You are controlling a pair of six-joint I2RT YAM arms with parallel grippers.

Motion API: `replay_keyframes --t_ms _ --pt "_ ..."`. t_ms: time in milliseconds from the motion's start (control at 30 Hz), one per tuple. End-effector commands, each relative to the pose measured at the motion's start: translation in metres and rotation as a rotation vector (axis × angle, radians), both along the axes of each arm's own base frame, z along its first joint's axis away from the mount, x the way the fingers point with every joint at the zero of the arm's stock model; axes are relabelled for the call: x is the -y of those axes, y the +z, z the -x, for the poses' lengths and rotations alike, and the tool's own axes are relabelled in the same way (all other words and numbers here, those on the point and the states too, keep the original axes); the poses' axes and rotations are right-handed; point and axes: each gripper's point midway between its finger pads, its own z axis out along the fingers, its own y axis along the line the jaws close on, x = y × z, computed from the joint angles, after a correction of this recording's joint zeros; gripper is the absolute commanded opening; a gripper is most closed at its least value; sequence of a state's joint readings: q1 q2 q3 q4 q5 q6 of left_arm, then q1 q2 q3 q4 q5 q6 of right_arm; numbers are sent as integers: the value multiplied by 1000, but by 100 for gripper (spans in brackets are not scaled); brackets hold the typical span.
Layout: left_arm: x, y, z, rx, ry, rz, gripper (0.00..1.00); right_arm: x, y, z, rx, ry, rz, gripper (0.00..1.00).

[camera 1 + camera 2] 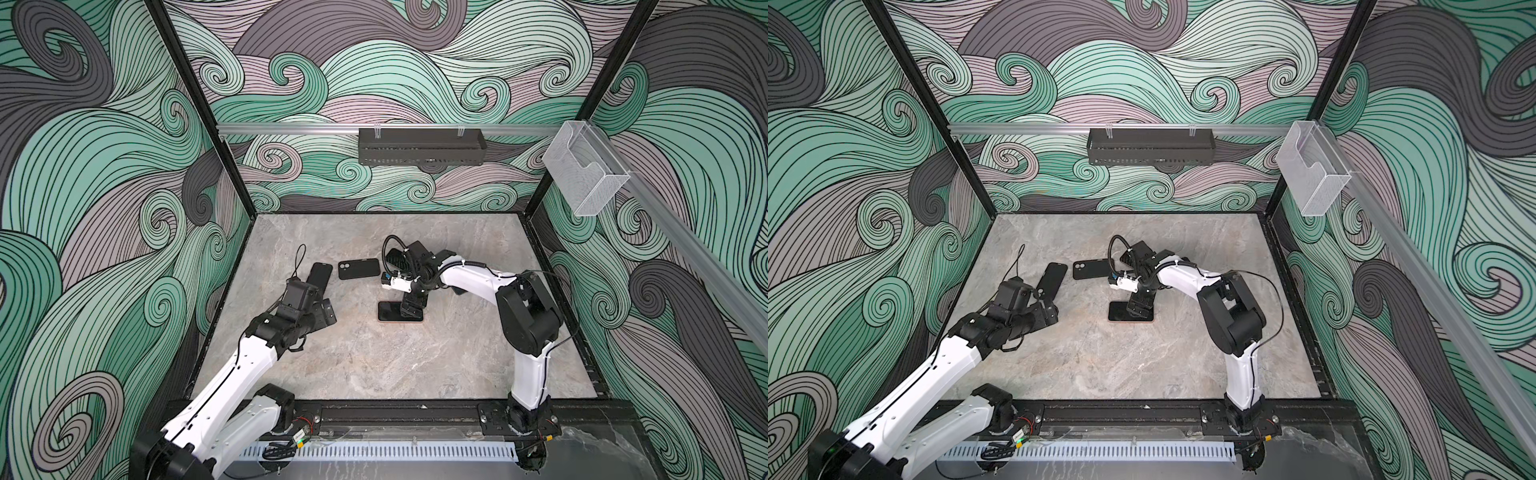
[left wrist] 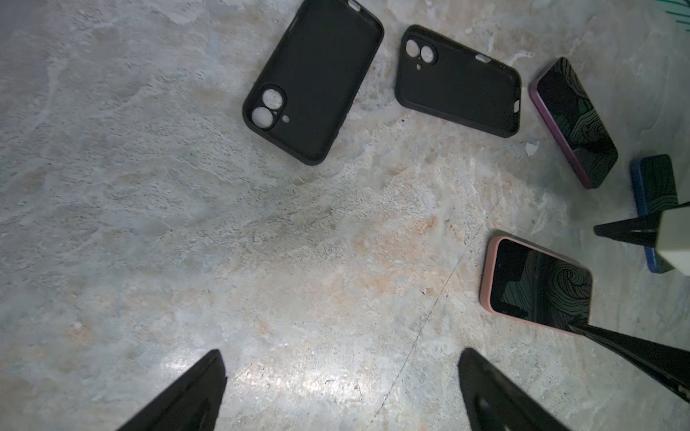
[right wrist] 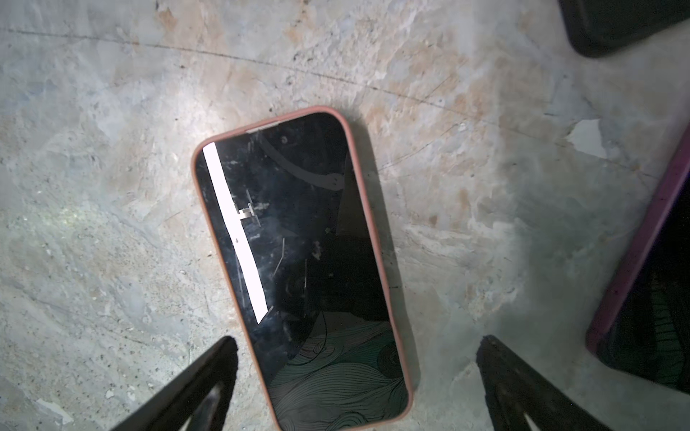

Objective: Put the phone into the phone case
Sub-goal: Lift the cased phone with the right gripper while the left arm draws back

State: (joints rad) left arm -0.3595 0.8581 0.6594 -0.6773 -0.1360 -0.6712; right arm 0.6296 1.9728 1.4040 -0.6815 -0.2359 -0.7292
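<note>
Right wrist view has the pink-edged phone (image 3: 298, 268) lying screen-up on the worktop (image 3: 93, 224). The right fingers (image 3: 209, 373) are spread wide on either side of one end of it, gripping nothing. Over bare worktop, the left fingers (image 2: 194, 392) are equally wide apart and empty. An empty black case (image 2: 313, 82) and a second black case (image 2: 459, 82) lie side by side, well apart from that phone, with a purple-edged phone (image 2: 575, 123) next to them.
</note>
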Motion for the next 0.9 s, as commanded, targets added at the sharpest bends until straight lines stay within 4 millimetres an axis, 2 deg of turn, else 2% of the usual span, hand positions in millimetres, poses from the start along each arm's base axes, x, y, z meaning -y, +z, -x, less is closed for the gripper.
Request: replay_keyframes --t_ms 0,367,600,767,867 --pt "-14 6 7 32 55 -23 99 -3 -6 16 -52 95 0 100" --pt "-18 15 13 57 35 -36 99 -4 -31 22 -71 133 76 96" --pt "-20 18 14 72 32 -44 99 1 -48 13 -14 127 173 92" --pt "-21 19 14 73 31 -55 99 6 -55 10 5 94 220 84" --pt "-23 18 14 71 33 -64 99 11 -58 7 27 51 254 75"
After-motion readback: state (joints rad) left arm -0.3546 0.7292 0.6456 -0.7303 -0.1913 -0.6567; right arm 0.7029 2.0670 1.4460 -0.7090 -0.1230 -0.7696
